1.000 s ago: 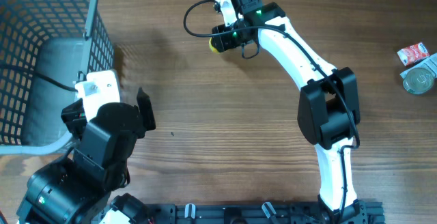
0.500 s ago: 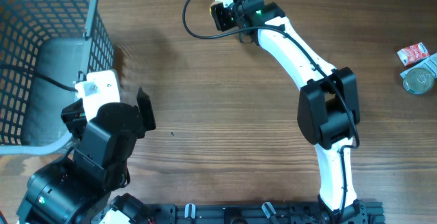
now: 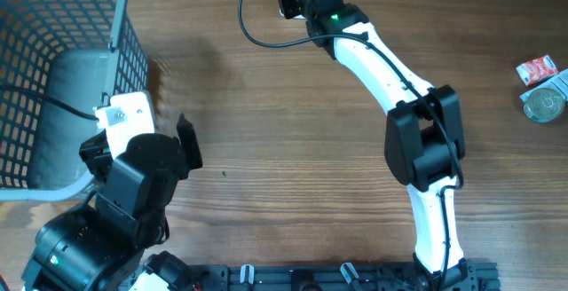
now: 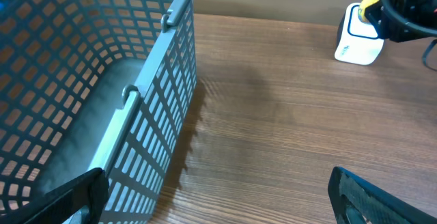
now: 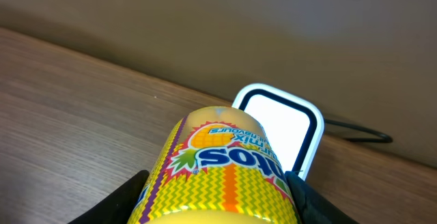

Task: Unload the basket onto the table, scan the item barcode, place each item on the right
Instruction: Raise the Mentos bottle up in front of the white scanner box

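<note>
Right gripper (image 5: 218,207): we see both fingers pressed against the sides of a yellow canister (image 5: 225,169), jaws part-way closed around it. The canister has a zigzag print and a pineapple picture, and it lies lengthwise, pointing away from the wrist. Just beyond its far end stands the white barcode scanner (image 5: 280,125), window lit and facing the canister, at the far edge of the wooden table (image 3: 293,149).

Right arm: from overhead, we note it rises from the near edge, bends at a dark elbow, then stretches its white forearm up-left to the far edge.

Left gripper (image 4: 218,203): jaws spread wide, nothing between them, high over the table just beside the grey mesh basket (image 4: 102,80). The left arm is folded close to its base.

Far right: a red-and-white packet (image 3: 536,69).
</note>
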Tool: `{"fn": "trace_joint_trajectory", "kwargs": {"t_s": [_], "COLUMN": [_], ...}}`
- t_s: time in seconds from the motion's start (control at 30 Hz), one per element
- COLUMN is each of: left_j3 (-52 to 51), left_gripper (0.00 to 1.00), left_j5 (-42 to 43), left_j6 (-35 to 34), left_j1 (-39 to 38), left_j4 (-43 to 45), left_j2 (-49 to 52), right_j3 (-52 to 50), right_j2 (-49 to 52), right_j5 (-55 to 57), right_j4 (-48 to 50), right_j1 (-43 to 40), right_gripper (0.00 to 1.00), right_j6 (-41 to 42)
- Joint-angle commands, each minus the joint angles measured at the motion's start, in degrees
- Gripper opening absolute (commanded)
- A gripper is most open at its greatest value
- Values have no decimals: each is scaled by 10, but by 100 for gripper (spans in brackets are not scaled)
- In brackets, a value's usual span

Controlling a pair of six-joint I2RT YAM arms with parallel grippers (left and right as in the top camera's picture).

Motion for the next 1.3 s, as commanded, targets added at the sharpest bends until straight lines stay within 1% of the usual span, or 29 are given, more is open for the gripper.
{"fn": "trace_joint_trajectory", "kwargs": {"t_s": [0.0, 0.13, 0.43, 0.67, 1.07, 1.17, 1.27], "left_j3": [0, 0, 0, 0, 0, 0, 0], "left_gripper": [100, 100, 100, 100, 100, 100, 100], "left_j5": [-7, -7, 1, 1, 1, 1, 1], "left_j6": [-14, -14, -14, -14, -14, -14, -14], "left_j1": [-1, -1, -1, -1, -1, -1, -1], "left_j4": [0, 0, -1, -1, -1, -1, -1], "left_j2": [-1, 2, 38, 45, 45, 45, 45], "right_j3": [12, 12, 12, 12, 12, 12, 12], "right_j2": [27, 38, 44, 71, 82, 82, 80], "right_j5": [15, 14, 14, 14, 22, 28, 29], "right_j4": [28, 41, 143, 182, 208, 201, 161], "right_j1": [-10, -21, -26, -26, -26, -26, -26], "right_gripper": [42, 42, 42, 41, 41, 41, 36], "right_j6": [-1, 13, 16, 25, 25, 25, 26]}}
